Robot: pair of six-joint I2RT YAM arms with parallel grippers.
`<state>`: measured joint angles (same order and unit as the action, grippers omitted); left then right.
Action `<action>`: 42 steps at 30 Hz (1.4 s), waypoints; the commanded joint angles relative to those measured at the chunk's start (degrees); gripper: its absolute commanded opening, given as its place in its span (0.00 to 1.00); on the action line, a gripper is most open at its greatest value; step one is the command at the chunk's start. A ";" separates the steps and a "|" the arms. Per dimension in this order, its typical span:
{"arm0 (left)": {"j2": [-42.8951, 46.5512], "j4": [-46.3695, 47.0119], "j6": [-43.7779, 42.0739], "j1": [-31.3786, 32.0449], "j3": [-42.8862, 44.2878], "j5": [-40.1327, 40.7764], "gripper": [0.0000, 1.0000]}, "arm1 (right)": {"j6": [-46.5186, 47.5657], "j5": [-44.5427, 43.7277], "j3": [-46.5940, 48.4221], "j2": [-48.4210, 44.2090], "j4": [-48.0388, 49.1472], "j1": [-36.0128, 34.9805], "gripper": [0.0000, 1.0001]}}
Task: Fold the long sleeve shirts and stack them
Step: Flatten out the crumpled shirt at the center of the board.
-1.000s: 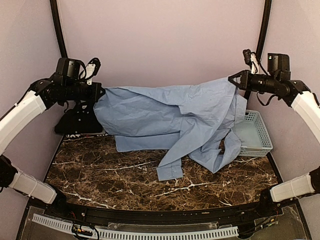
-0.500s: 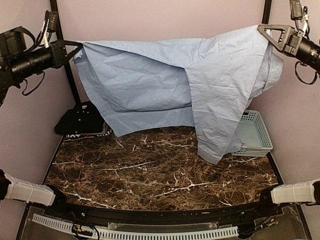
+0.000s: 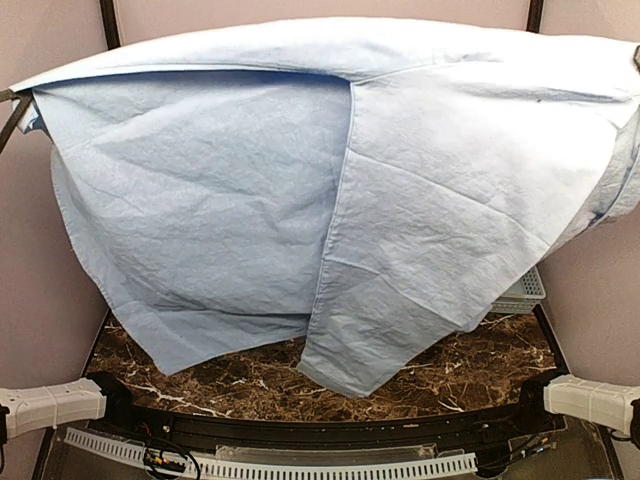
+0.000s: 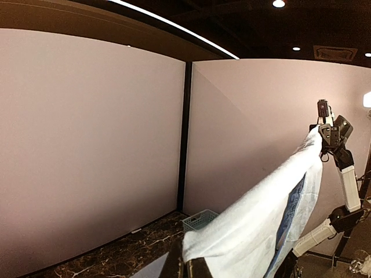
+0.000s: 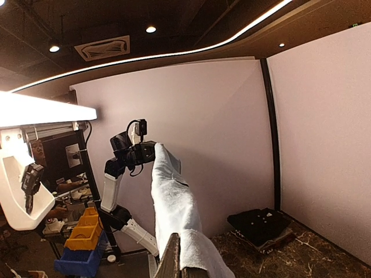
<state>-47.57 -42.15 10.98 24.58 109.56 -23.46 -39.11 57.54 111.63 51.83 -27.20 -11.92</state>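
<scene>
well, the overhead view is almost all light blue shirt (image 3: 330, 200): it hangs spread wide and high above the counter (image 3: 470, 370), its top edge running from the far left corner to the far right, its lower flaps dangling clear of the dark marble. one panel overlaps the other down the middle, and the longer flap hangs lowest just right of centre. that view shows the left end of the cloth, pinched in the left gripper's fingertips. only a sliver of dark metal shows at the left edge, and a corner of the basket (image 3: 522, 295) peeks out below the shirt on the right.

the wrist views fill that in. the left gripper (image 4: 186, 264) sits at the bottom of its own view, pressed together on a bunched edge of the shirt. from there the cloth runs as a taut band up and across to the other arm, raised high on the right. the basket stands on the counter by the back wall in this view.

the right gripper (image 5: 181, 263) is likewise pinched shut on the cloth, with the band stretching away to the left arm, which clamps the far end. this view alone shows the black shirt (image 5: 262, 225), lying in a heap on the counter by the wall on the left side of the scene, well apart from the lifted shirt.
</scene>
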 commanded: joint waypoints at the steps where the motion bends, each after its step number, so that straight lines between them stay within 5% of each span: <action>1: -1.28 -3.24 1.95 -0.37 2.18 2.53 0.00 | -3.16 -1.08 1.21 -0.89 1.22 0.32 0.00; 14: -12.56 -0.87 -3.53 -0.40 -4.79 32.07 0.00 | 12.38 -23.00 -4.55 7.20 -10.09 0.32 0.00; 23: -21.67 -1.36 -8.11 -0.41 5.78 47.65 0.00 | 12.98 -19.96 -4.04 15.89 -6.50 0.33 0.00; 30: -23.56 -2.64 -8.31 -0.41 7.88 39.07 0.00 | 14.37 -18.13 -4.16 15.93 -7.00 0.33 0.00; 42: -7.71 -5.10 -4.99 -0.41 5.12 15.47 0.00 | 6.02 -1.47 -0.82 5.11 -5.19 0.32 0.00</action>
<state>-61.04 -46.54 3.73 24.53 111.59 -0.56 -27.97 48.64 107.87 60.80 -37.30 -11.92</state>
